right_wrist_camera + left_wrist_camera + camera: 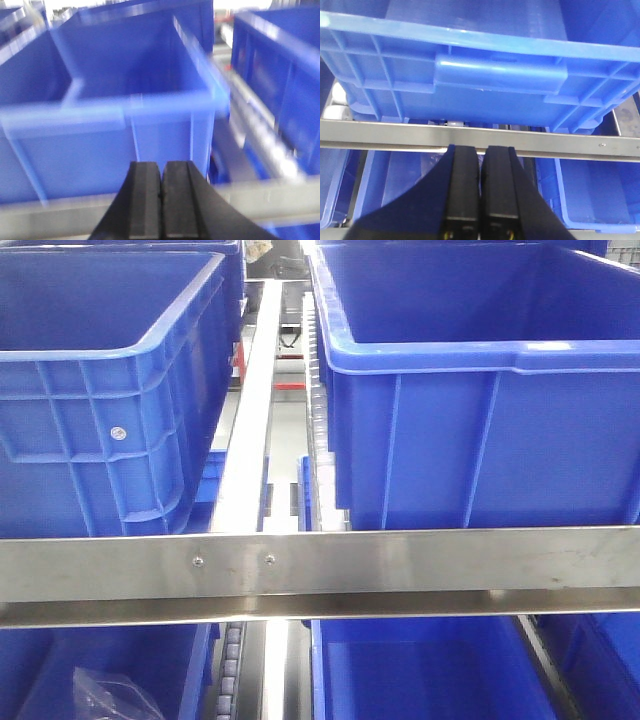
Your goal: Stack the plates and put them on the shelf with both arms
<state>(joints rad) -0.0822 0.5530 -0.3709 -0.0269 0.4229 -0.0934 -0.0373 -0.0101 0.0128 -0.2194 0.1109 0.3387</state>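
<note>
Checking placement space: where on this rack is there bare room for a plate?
No plates in view. The upper right crate and upper left crate look empty inside. The lower left crate holds a plastic bag. The gap between the crates is narrow, filled by the shelf's rails. Both grippers are closed.

My left pincer (480, 170) is plain black, and my right pincer (161, 187) the same black. At twelve o'clock of each sit solid blue crates (470, 380), unpatterned. The shelf (420, 565) rail is brushed silver-grey steel. At seven o'clock in the front view lies a clear plastic bag (110, 695).
</note>
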